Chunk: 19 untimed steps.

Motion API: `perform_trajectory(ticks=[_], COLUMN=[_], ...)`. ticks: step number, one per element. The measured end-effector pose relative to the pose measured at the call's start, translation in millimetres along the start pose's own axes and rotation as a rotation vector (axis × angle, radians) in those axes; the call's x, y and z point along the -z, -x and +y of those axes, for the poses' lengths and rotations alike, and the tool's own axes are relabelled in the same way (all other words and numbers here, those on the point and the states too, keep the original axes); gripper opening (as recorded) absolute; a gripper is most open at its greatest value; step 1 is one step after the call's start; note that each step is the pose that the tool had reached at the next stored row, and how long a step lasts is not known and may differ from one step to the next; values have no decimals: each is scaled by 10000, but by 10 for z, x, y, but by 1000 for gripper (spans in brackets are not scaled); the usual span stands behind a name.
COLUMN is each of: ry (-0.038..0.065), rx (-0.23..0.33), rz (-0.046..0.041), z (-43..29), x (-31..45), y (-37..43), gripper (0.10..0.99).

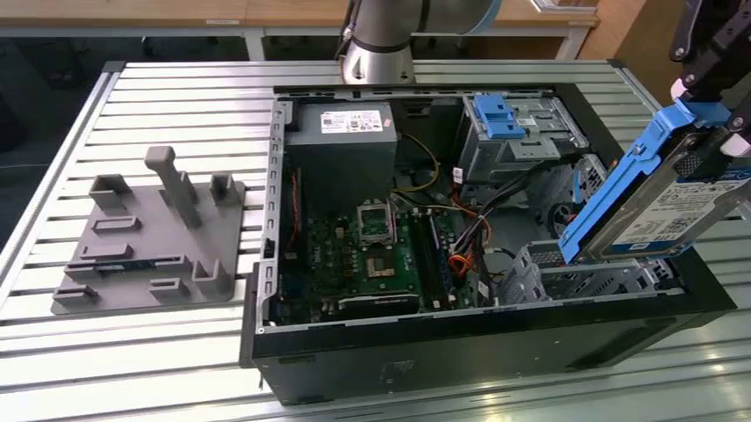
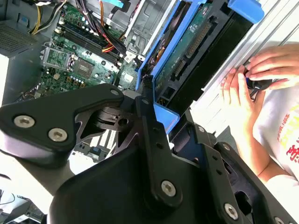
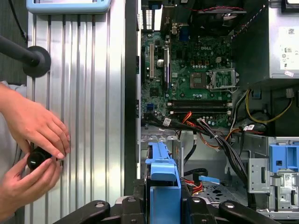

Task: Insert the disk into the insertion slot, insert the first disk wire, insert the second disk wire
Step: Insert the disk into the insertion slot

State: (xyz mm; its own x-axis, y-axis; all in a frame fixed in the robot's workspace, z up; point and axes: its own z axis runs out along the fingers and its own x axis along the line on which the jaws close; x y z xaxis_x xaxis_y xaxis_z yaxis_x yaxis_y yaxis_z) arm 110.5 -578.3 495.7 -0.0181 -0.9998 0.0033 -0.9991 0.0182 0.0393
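Observation:
In the exterior view the disk, a silver drive with a white label in a bright blue carrier, hangs steeply tilted at the case's right end. My gripper is shut on its upper end. The disk's lower edge is at the top of the insertion slot, a low silver perforated cage; I cannot tell whether they touch. In both wrist views the black fingers clamp the blue carrier, with the disk's underside running away from them. A red, orange and black wire bundle lies loose beside the slot.
The open computer case sits on a slatted metal table. Inside are a motherboard, a grey power supply and a taller cage with a blue latch. A grey fixture stands at the exterior view's left. A person's hands hold a black knob beside the case.

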Motion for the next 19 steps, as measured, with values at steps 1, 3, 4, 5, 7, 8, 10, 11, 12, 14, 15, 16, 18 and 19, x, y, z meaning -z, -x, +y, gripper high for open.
perform_trajectory(ticks=[1, 3, 4, 5, 7, 8, 10, 11, 12, 14, 15, 16, 18, 19], ry=[0, 0, 0, 0, 1, 2, 4, 5, 6, 8, 9, 10, 12, 13], rx=[1, 0, 0, 0, 2, 3, 7, 9, 12, 17, 19, 22, 27, 28], rz=[0, 0, 0, -3, -49, -86, -187, -247, -304, -425, -489, -552, -677, -715], z=[0, 0, 0, 0, 0, 0, 0, 0, 0, 0, 0, 0, 0, 0], x=[0, 0, 0, 0, 0, 0, 0, 0, 0, 0, 0, 0, -1, 0], y=[0, 0, 0, 0, -1, -1, -1, -2, -4, -6, -7, -9, -11, -11], gripper=[365, 365, 365, 365, 365, 365, 365, 365, 365, 365, 365, 365, 365, 365])
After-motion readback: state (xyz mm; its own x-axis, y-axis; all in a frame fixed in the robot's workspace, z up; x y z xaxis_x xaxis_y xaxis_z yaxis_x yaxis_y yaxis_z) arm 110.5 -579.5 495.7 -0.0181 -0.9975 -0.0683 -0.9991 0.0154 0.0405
